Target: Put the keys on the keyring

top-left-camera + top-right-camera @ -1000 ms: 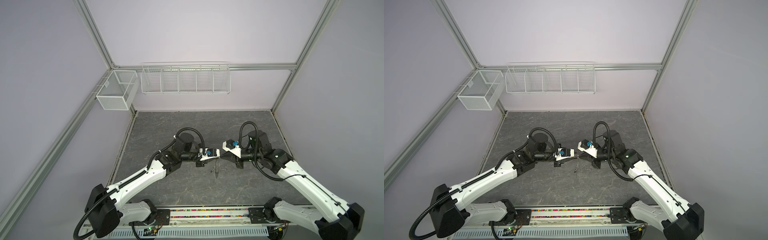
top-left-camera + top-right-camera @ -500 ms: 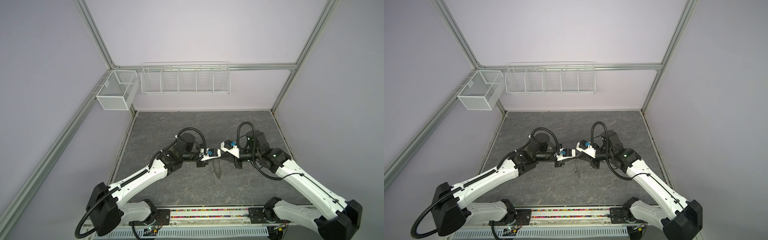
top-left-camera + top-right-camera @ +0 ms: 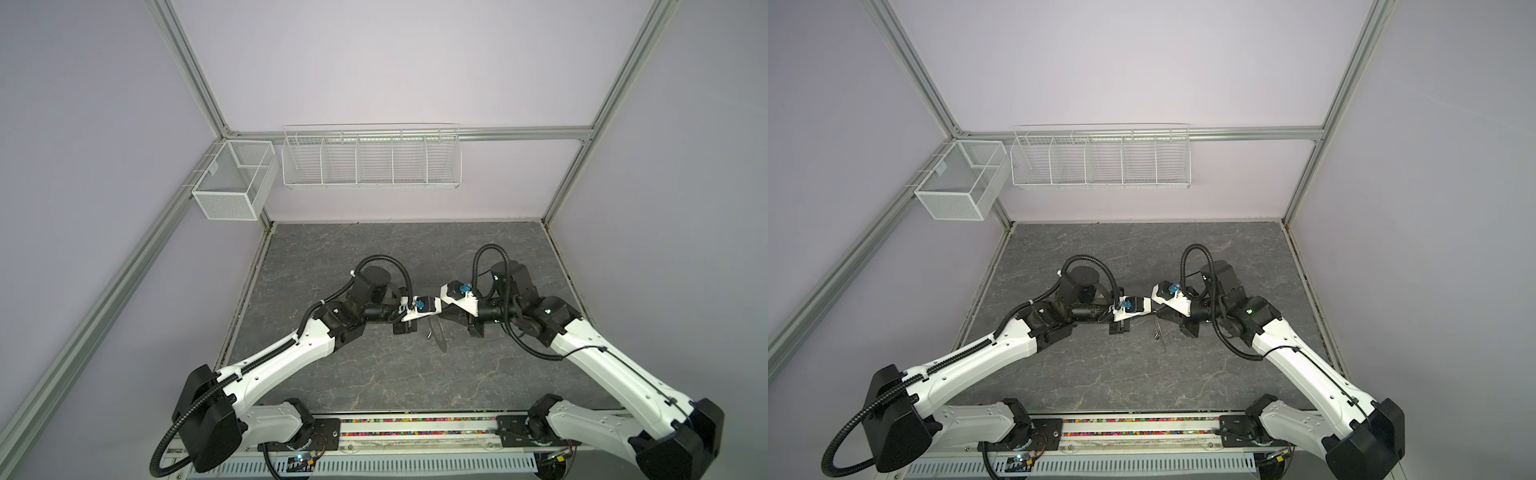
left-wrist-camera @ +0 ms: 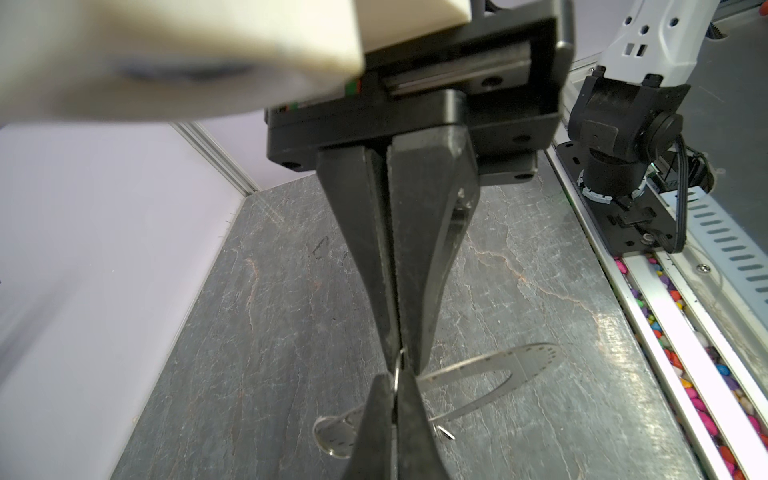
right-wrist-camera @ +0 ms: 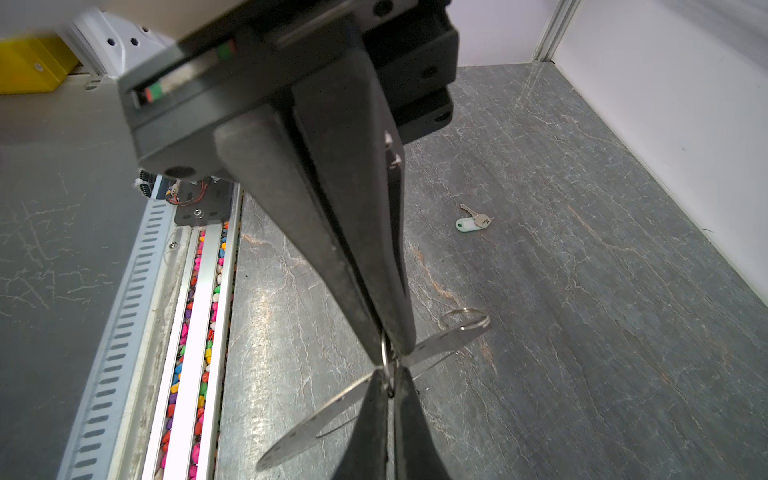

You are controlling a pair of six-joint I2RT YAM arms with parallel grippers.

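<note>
The keyring (image 4: 523,365), a flat grey metal ring with small holes round its rim, hangs tilted above the dark floor between both grippers; it also shows in both top views (image 3: 436,336) (image 3: 1160,338). My left gripper (image 4: 395,380) is shut on a small wire ring (image 4: 400,365) at the keyring's rim. My right gripper (image 5: 390,380) is shut tip to tip against it on the same spot. Its fingers (image 4: 419,249) reach in from the other side. A second wire ring (image 5: 465,318) sits at the keyring's far end. One of the keys (image 5: 478,218), with a white tag, lies on the floor.
Two white wire baskets (image 3: 372,158) (image 3: 232,187) hang on the walls, one at the back and one on the left. A rail filled with coloured stones (image 3: 415,428) runs along the front edge. Lilac walls close the floor (image 3: 374,374) at back and sides. The arm bases (image 4: 615,137) stand at the front.
My left gripper's jaws have closed on the small wire ring. The right arm has shifted a little to the left with the keyring, which has turned to show more of its face.
</note>
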